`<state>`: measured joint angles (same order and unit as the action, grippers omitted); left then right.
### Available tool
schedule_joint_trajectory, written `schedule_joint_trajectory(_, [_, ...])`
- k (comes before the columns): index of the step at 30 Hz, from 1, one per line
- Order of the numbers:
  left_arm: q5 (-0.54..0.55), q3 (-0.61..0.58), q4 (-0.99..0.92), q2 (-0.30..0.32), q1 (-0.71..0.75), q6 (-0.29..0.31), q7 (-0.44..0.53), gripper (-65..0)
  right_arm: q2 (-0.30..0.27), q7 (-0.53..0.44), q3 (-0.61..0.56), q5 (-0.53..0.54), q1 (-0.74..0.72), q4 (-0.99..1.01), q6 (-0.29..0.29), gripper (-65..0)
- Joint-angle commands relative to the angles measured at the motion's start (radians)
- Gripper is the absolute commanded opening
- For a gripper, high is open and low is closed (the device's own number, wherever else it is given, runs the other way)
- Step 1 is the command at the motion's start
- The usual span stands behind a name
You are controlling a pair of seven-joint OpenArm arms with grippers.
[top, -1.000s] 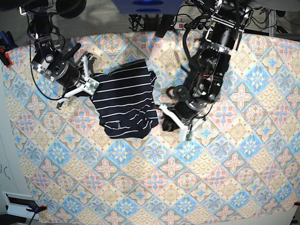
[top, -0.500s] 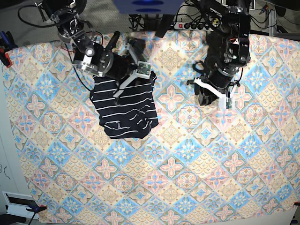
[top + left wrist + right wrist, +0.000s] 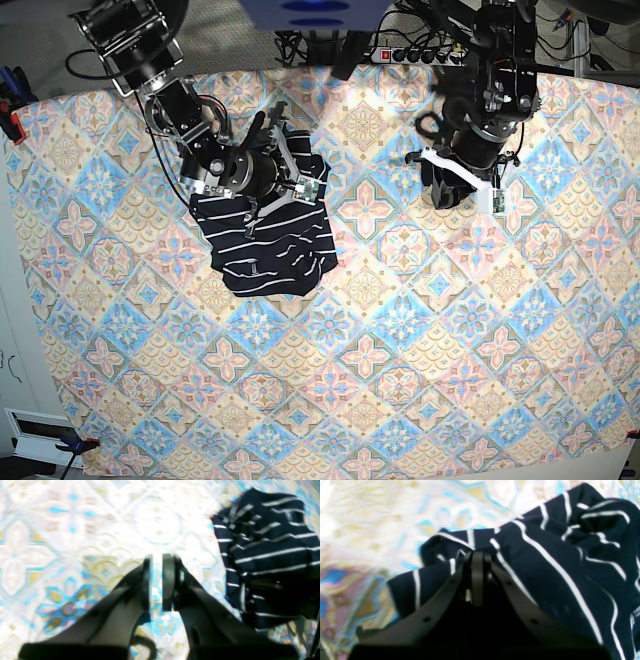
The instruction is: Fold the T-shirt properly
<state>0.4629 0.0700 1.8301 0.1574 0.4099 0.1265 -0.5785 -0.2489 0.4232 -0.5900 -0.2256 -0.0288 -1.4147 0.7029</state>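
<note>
Broadly, I work over a table covered by a pastel floral-tile tablecloth [image 3: 420, 330], which fills almost the whole base view. On it, toward the upper left of that view, lies the T-shirt [image 3: 268, 240]: dark navy with thin white stripes, bunched into a rough, partly folded block with its upper edge rumpled.

I judge the cloth to be light, soft and limp. It will drape and crease wherever it is lifted, and the layers may slide over one another, so a pinch should take a hem or a folded edge and catch all layers at once. A grip in the middle of the panel would only raise a peak.

The right tool [image 3: 477, 555] sits at the upper edge of the shirt with its jaws pressed together; striped fabric is gathered right around the tips. Whether any cloth is pinched between them, I cannot tell.

The left tool [image 3: 156, 580] hangs over bare tablecloth, well apart from the shirt, which lies off to one side in its wrist view. Its jaws stand narrow, with a slim gap between the pads [image 3: 168, 580] and nothing held.

A small pale mark [image 3: 256, 267] shows on the lower part of the shirt, probably a label. It is too small to read. I find no other legible writing.
</note>
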Motion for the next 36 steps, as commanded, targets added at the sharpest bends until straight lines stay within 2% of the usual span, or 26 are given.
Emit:
schedule_joint_trajectory(1, [0.004,0.003,0.020,0.005,-0.003,0.005,0.024,-58.8,-0.005,-0.017,0.015,0.002,-0.013,0.016,-0.005,-65.0])
schedule_joint_trajectory(8, [0.004,0.003,0.020,0.005,-0.007,0.005,0.024,-58.8,-0.005,-0.086,0.201,-0.001,-0.029,0.225,-0.005,-65.0])
schedule_joint_trajectory(16, [0.004,0.003,0.020,0.005,-0.010,0.005,0.024,-58.8,-0.014,-0.126,0.371,-0.005,-0.062,0.280,-0.005,-65.0])
schedule_joint_trajectory(21, [0.004,0.003,0.020,0.005,-0.012,0.005,0.024,-58.8,-0.099,-0.128,0.379,-0.002,-0.069,0.282,-0.005,-65.0])
schedule_joint_trajectory(28, [0.004,0.004,0.020,0.005,-0.012,0.005,0.024,-58.8,-0.181,-0.168,0.377,-0.002,-0.090,0.283,-0.005,-65.0])
schedule_joint_trajectory(32, [0.004,0.004,0.020,0.005,-0.012,0.005,0.024,-58.8,-0.189,-0.168,0.387,-0.001,-0.087,0.245,-0.005,-65.0])
schedule_joint_trajectory(36, [0.004,0.004,0.020,0.005,-0.007,0.005,0.024,-58.8,-0.189,-0.151,0.407,0.002,-0.030,0.084,-0.005,-65.0])
